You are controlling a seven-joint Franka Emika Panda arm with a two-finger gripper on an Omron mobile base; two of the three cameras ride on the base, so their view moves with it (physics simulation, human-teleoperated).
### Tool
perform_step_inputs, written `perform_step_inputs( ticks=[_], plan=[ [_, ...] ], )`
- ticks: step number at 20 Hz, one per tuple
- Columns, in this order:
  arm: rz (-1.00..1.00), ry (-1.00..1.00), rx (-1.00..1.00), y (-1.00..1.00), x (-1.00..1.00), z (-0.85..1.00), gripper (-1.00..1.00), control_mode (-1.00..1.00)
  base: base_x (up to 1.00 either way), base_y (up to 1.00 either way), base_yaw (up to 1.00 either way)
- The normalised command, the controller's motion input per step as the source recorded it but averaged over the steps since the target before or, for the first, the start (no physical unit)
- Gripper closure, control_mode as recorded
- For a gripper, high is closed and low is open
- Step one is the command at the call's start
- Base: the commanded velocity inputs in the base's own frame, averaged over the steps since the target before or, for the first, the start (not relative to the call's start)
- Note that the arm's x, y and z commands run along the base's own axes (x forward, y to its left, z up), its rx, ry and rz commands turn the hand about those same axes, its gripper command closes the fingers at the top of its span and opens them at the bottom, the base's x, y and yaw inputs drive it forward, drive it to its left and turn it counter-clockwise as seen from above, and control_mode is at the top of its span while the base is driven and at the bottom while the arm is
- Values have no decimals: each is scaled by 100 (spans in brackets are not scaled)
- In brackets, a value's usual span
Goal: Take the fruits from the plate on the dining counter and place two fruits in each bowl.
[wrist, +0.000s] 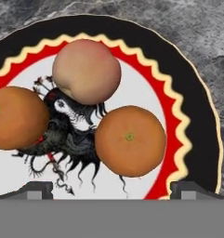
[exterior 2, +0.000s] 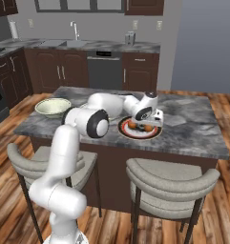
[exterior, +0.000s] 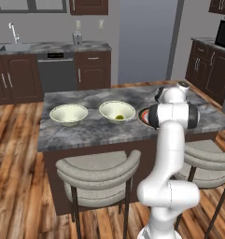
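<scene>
Three fruits [wrist: 129,140] lie beneath open end effector [wrist: 111,188].

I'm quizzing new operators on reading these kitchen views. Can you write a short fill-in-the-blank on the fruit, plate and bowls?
1. The plate holds ___ fruits in the hand view.
2. The yellow-green fruit lies in a ___.
3. The other bowl holds ___ fruit.
4. The gripper, over the plate, has its jaws ___.

Missing words: three; bowl; no; open
</scene>
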Motion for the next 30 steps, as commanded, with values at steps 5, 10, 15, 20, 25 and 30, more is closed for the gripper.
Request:
perform_step_inputs(
  ticks=[5, 10, 15, 20, 25, 30],
  plan=[
    [0, 0, 0, -22, 16, -22, -100, -100, 0, 0, 0],
    [0, 0, 0, -1, 8, -22, -100, -100, 0, 0, 0],
    [0, 0, 0, 0, 15, -18, -100, -100, 0, 0, 0],
    [0, 0, 0, 4, 12, -10, 100, -100, 0, 0, 0],
    [0, 1, 0, 21, -45, 11, 100, -100, 0, 0, 0],
    [-1, 0, -4, 62, -88, 48, 100, -100, 0, 0, 0]
  ],
)
